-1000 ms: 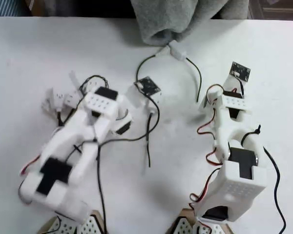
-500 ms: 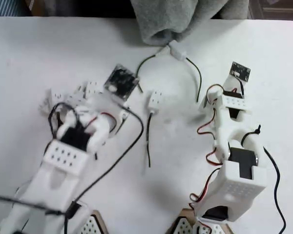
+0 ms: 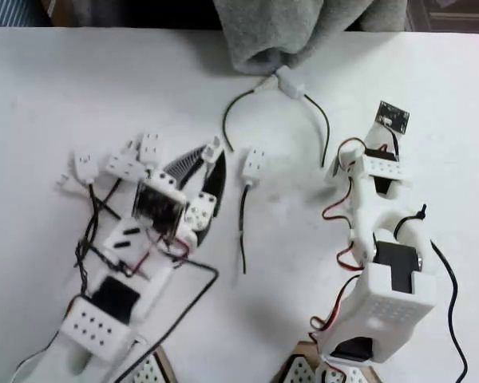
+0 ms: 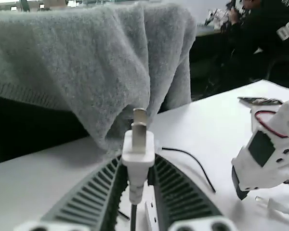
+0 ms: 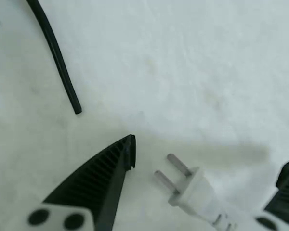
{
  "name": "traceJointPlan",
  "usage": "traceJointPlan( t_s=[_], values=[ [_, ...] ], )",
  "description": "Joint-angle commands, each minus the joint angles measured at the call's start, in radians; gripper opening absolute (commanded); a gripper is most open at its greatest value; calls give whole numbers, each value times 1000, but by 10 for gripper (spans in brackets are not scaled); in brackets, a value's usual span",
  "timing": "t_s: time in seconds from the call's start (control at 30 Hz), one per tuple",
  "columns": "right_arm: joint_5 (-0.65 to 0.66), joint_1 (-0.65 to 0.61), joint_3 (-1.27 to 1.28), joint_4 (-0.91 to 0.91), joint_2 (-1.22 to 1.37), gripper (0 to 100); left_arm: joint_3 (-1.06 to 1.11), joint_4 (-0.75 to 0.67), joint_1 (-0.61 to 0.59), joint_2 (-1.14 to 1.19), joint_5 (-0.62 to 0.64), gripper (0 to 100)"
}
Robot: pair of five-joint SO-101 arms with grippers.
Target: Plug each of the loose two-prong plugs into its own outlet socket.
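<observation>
Here, a white two-prong plug (image 4: 137,144) is seen clamped in the left gripper (image 4: 137,162). It is pinched at its body between the two ribbed fingers (image 4: 101,192), and its metal prongs are pointed straight out beyond the fingertips.

Several white socket blocks (image 3: 124,166) are laid in a cluster on the table (image 3: 80,72) just beside that gripper, on the side away from the other arm. Whether anything is seated in their openings cannot be told. On the gripper's opposite side, near its fingertips, a further socket block (image 3: 254,163) is laid apart, with a black cord (image 3: 242,231) trailed back from it across the table. Ahead of the fingertips a grey cloth (image 4: 86,72) is draped over the table's far edge.

A second plug (image 5: 190,187), also white and two-pronged, is found lying flat on the table between the parted fingers of the right gripper (image 5: 209,161). It is not gripped, and its prongs are pointed outward, away from the wrist. A loose cord end (image 5: 62,72) is seen farther out, ahead of that gripper and off to one side.
</observation>
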Motion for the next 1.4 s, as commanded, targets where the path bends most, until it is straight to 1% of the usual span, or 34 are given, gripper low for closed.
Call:
traceJointPlan(
  t_s=[0.0,0.27,0.37,0.5,0.63,0.73,0.83,0.97,1.07,1.13,1.2,1.23,1.33,1.37],
  values=[
    [9,-2,-8,-15,-44,443,44,-46,31,-108,8,23],
    [2,-4,-14,-15,-54,443,186,-46,31,-308,8,23],
    [6,-19,-60,16,-59,443,232,-46,33,-415,9,23],
    [8,-64,-163,182,-128,443,288,-37,25,-555,9,23],
    [8,-133,-296,343,-251,443,285,-21,28,-539,9,23],
    [9,-194,-399,398,-343,443,285,-15,25,-538,9,23],
    [9,-271,-499,455,-429,443,285,-15,25,-538,9,23],
    [9,-389,-629,605,-545,437,285,-15,24,-538,8,23],
    [9,-513,-692,730,-624,366,285,-15,24,-538,8,23],
    [11,-584,-703,786,-667,284,285,-15,24,-538,8,23],
    [31,-641,-701,805,-704,190,285,-15,24,-538,6,23],
    [77,-667,-700,805,-717,142,285,-15,24,-538,5,23],
    [292,-776,-700,809,-756,8,285,-15,24,-538,3,23],
    [354,-817,-700,812,-769,22,285,-15,24,-538,2,23]
  ],
)
